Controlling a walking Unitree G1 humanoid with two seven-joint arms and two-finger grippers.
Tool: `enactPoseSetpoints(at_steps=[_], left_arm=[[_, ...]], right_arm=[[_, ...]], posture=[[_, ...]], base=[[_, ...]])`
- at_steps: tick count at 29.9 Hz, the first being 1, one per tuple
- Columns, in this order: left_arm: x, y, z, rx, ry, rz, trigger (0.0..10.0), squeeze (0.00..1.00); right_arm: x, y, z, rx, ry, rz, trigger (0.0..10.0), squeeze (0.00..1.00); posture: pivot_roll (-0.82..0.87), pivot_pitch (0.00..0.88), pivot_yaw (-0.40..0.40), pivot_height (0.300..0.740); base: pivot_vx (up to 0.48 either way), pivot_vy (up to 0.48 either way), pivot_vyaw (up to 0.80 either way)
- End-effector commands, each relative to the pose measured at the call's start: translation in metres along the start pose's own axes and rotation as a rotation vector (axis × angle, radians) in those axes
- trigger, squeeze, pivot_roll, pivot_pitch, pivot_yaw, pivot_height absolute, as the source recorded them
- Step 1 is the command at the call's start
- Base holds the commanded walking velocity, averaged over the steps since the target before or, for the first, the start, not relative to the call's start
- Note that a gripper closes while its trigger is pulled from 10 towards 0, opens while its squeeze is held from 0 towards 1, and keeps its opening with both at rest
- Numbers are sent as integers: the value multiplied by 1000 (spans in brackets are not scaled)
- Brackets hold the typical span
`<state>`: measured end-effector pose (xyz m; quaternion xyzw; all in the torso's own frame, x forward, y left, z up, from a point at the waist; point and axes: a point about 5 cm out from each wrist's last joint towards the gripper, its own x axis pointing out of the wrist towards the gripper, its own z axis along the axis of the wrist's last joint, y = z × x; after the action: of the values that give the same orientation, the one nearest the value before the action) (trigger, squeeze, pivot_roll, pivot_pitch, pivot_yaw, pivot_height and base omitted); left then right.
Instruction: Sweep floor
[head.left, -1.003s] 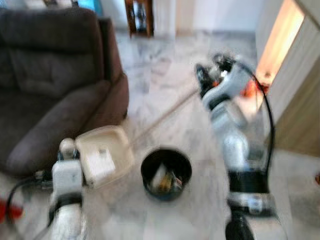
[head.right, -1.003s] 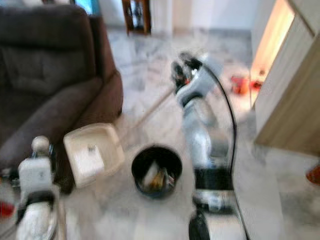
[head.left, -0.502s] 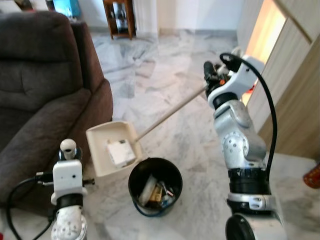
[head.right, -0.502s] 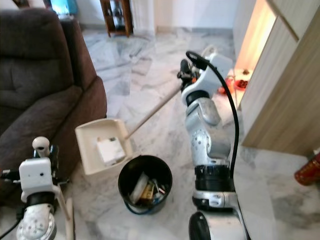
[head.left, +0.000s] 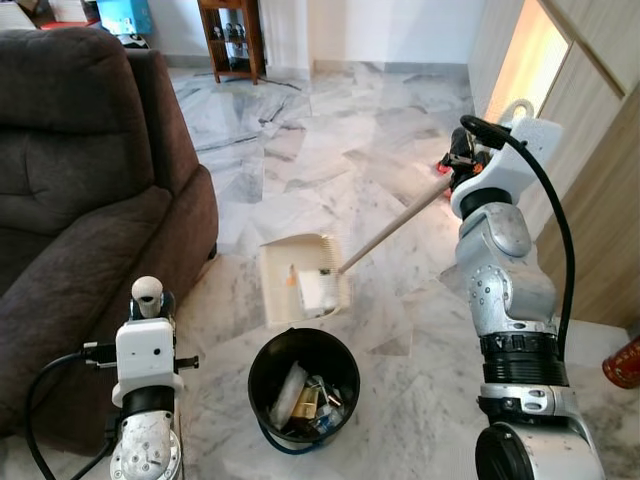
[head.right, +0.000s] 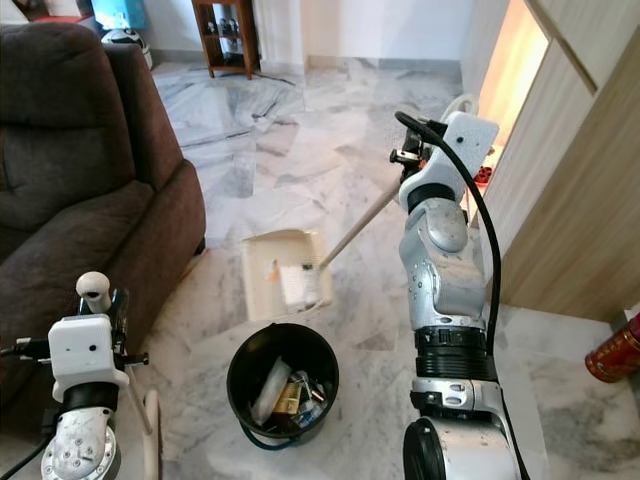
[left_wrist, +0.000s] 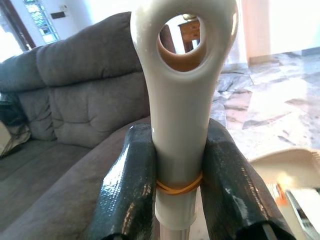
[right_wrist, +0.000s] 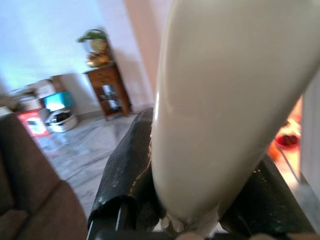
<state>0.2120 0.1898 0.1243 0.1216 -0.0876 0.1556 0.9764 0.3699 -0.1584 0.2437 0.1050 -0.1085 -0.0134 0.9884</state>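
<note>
A cream dustpan (head.left: 298, 278) hangs tilted just above and behind a black bin (head.left: 305, 385) that holds rubbish. A white paper piece (head.left: 316, 289) and an orange scrap lie in the pan. Its long pale handle (head.left: 392, 227) runs up to my right gripper (head.left: 458, 168), which is shut on it; the right wrist view has that handle (right_wrist: 215, 100) between the black fingers (right_wrist: 127, 170). At the lower left, my left gripper (left_wrist: 177, 135) is shut on the broom's cream handle top (head.left: 148, 292), which has a hole and a rubber band.
A dark brown sofa (head.left: 80, 190) fills the left side. A wooden cabinet wall (head.left: 600, 200) stands at the right, with a red object (head.left: 625, 360) by its foot. A wooden side table (head.left: 228, 35) is at the back. Open marble floor (head.left: 330, 130) lies ahead.
The dustpan has swung right from beside the sofa and now hangs just behind the bin. My right arm has moved right with the handle. The camera has also shifted.
</note>
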Motion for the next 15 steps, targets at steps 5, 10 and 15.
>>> enactPoseSetpoints(at_steps=[5,10,15], left_arm=[[0,5,6,9,-33,11,10000,0],[0,5,6,9,-34,12,10000,0],[0,5,6,8,-35,11,10000,0]], right_arm=[[4,18,19,-12,-89,114,10000,0],[4,22,25,15,-126,153,10000,0],[1,27,34,-5,-194,221,10000,0]], posture=[[-137,67,61,740],[-137,66,61,740],[-138,65,61,740]], base=[[0,0,0],[0,0,0],[0,0,0]])
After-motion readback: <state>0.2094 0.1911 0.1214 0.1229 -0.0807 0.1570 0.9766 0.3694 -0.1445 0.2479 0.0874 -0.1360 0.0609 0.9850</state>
